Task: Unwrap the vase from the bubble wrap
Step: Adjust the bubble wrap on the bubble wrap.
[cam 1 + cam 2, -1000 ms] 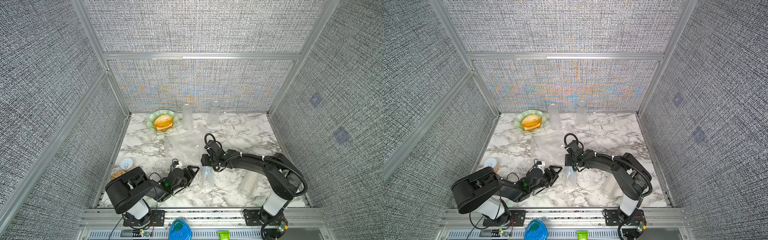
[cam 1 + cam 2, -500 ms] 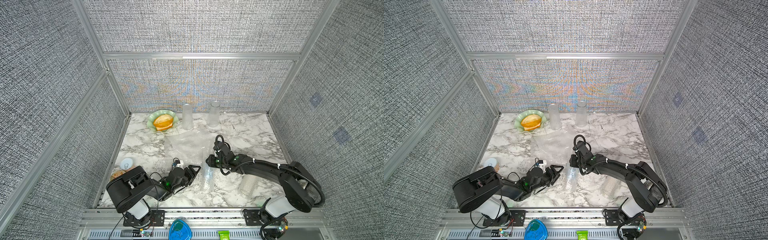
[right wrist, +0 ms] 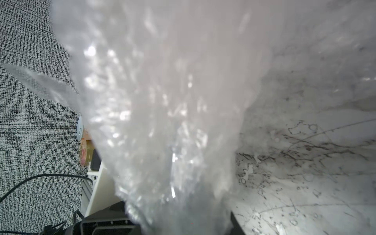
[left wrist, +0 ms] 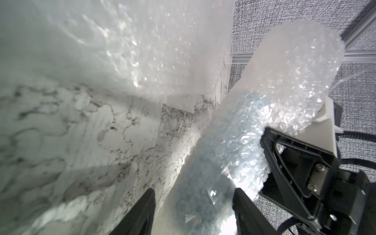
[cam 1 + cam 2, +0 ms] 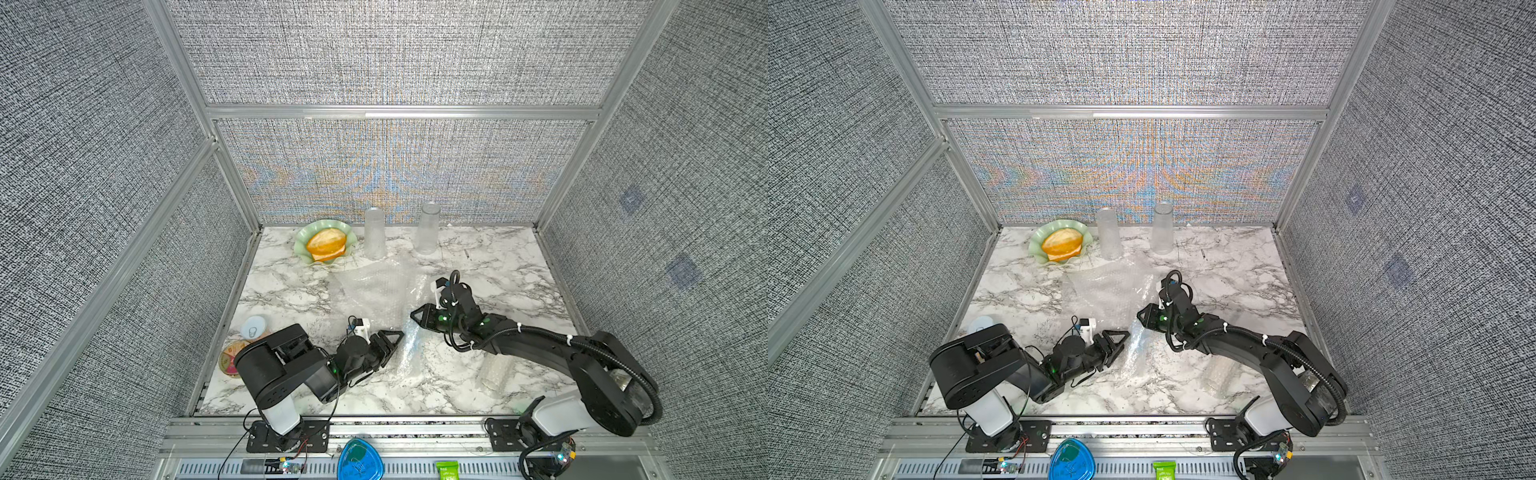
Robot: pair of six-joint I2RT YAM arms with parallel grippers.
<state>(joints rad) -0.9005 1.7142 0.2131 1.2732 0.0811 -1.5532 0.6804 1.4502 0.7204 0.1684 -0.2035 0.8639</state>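
- Two black arms reach in over a white marble surface [image 5: 291, 291], walled on three sides by grey woven panels in aluminium framing.
- Along the back edge stand a green scalloped dish [image 5: 326, 245] holding something orange, and two clear tumblers [image 5: 374, 233] upside down.
- Near the left edge sit a small white lid [image 5: 253, 328] and a round tin [image 5: 230, 359].
- Mid-surface, the bubble wrap [image 5: 374, 291] lies spread out, one thick wrapped roll lying toward the front; another roll [image 5: 494, 372] lies under the right arm.
- Left gripper [image 5: 395, 338]: the left wrist view shows its fingers [image 4: 142, 213] part-open either side of the roll [image 4: 203, 193], not clearly pressing it.
- Right gripper [image 5: 417, 318]: wrap [image 3: 173, 122] fills its wrist view; its fingers stand narrow, pinching the wrap.
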